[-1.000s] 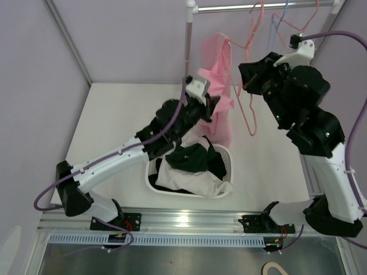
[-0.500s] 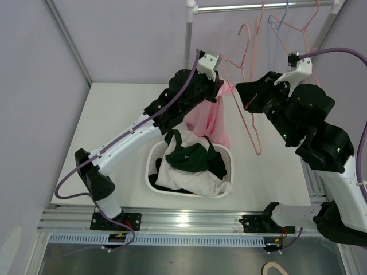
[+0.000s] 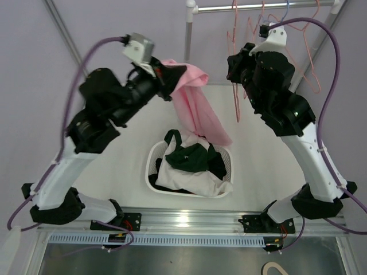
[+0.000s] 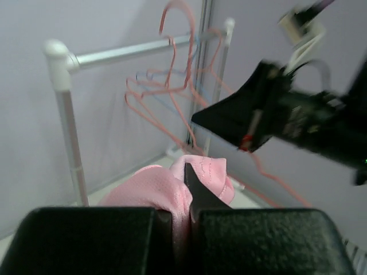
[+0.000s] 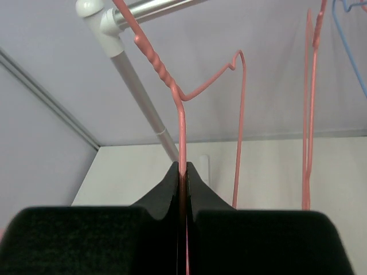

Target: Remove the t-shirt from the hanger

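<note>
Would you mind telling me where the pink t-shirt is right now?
In the top view the t-shirt hangs at upper centre, pinched in the left gripper, draping down toward the laundry basket, left of the hanger in the right gripper.

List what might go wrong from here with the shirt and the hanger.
1. The left fingers pinch only a small fold of the pink t-shirt. The rest hangs free, so it may slip out and land partly outside the basket.
2. The right fingers clamp the hanger on thin wire, close to the other hangers on the rail. It may twist in the grip or snag them.
</note>
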Controlling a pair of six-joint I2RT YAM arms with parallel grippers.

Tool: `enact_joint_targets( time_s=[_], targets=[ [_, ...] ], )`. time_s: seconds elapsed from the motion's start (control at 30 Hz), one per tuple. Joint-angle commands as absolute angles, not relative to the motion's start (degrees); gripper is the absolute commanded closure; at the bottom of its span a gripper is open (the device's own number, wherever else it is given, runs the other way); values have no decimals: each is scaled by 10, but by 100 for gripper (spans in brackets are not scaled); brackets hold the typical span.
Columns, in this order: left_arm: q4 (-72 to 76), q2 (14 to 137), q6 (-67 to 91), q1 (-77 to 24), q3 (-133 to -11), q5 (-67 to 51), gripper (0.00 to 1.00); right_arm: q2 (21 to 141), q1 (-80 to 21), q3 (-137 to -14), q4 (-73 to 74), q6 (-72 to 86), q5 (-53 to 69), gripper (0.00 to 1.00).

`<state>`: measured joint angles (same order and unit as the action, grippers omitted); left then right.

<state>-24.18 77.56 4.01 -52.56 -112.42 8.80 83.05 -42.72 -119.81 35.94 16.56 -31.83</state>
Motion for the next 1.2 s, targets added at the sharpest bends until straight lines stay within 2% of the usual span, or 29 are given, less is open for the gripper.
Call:
enact_joint_targets(
  time_s=[0.0, 0.17, 0.33, 0.67, 0.9, 1.17],
  targets=[
    [-282, 751, 32, -528, -1193, 67, 99, 865, -396, -1265, 329, 149, -294, 100],
    [-311, 719, 50, -533, -1193, 25, 99, 926, -361, -1324, 309, 140, -266, 100],
    [-286, 679, 62, -533, -1120, 14, 99, 976, -316, -1379, 308, 146, -231, 100],
    [-301, 716, 65, -533, -1163, -11, 99, 1050, -260, -1397, 287, 181, -185, 100],
    [-330, 744, 64, -533, -1249, -28, 99, 1062, -255, -1369, 285, 193, -185, 100],
    [-318, 734, 71, -543, -1224, -34, 99, 1006, -256, -1250, 243, 206, -184, 100]
  ],
)
